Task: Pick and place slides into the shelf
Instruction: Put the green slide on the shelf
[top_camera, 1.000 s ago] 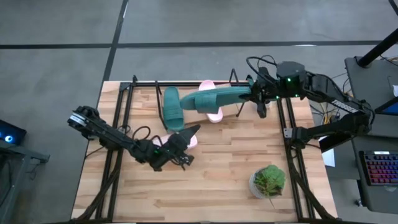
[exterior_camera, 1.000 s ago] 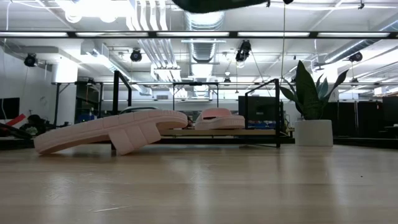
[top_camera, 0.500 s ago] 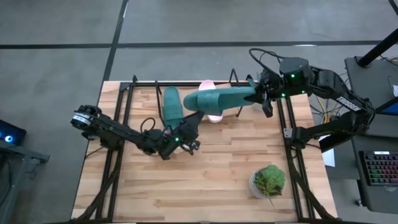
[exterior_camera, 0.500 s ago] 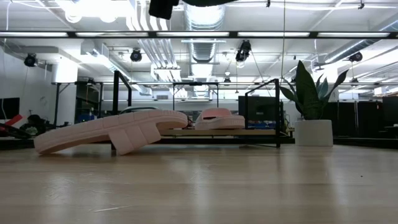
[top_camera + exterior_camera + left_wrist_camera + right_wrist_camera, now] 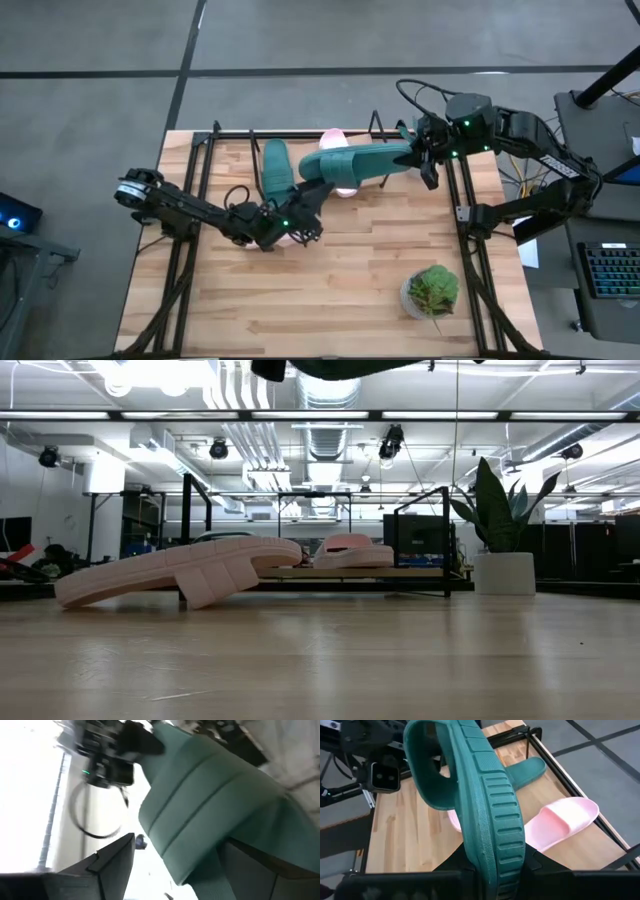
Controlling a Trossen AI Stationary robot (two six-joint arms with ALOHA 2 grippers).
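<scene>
The right gripper (image 5: 428,160) has its fingers clamped on the heel of a teal slide (image 5: 352,162), holding it on edge above the shelf (image 5: 300,137). Its long axis runs across the worktop, toe toward the left gripper (image 5: 300,215) (fingers spread wide, empty). Next, I judge: gripping its toe end with the left gripper too.

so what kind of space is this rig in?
Probably a robotics lab or open workshop: exposed ceiling ducts and track lights, a concrete floor around the wooden table, and a keyboard on a desk beside it.
</scene>
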